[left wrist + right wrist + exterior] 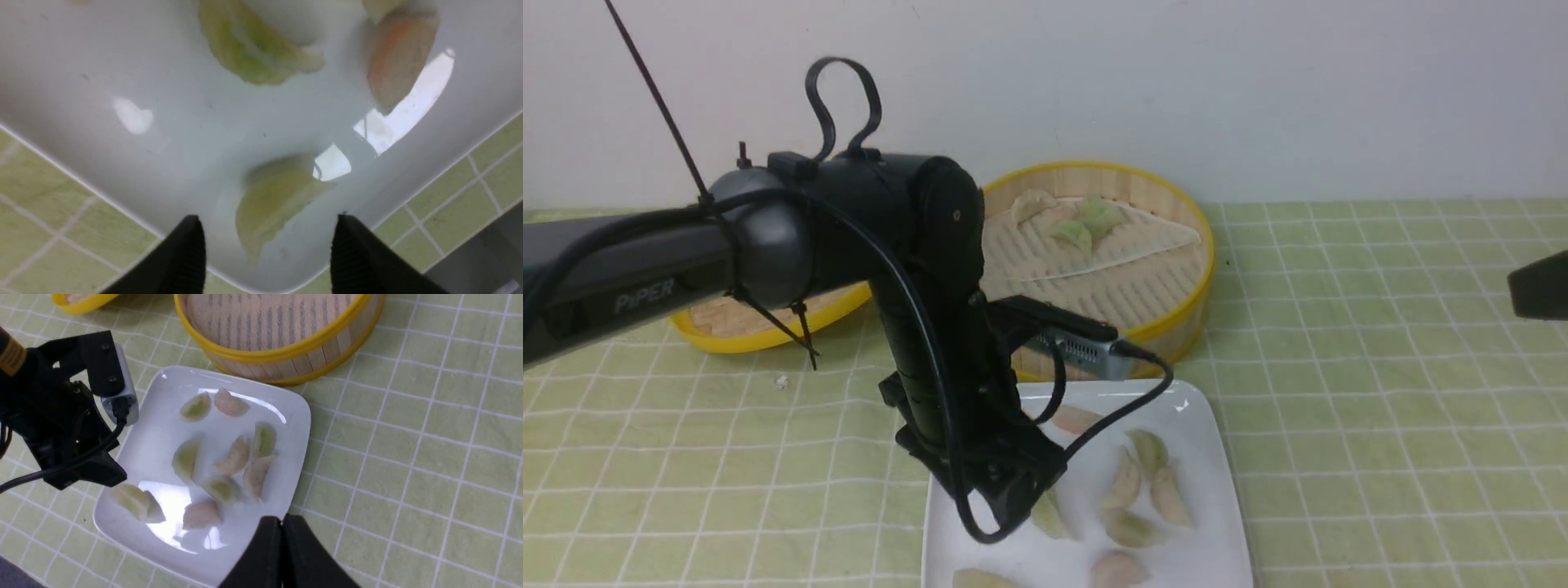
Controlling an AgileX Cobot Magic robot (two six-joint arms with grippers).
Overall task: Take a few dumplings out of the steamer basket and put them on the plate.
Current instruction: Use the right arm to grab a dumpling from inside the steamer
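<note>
Left jaws: we are seeing them gaping wide, gripping nothing, hovering astride a green dumpling [273, 204] lying on the plate [1213, 457], lower centre.
Right jaws: pressing together, empty.
Basket [1094, 167]: sitting upper centre, just behind the plate.

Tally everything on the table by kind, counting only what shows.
White plate: 1
Steamer basket: 1
Basket lid: 1
Dumplings: 12, with 9 on the plate and 3 in the basket
Total: 15
</note>
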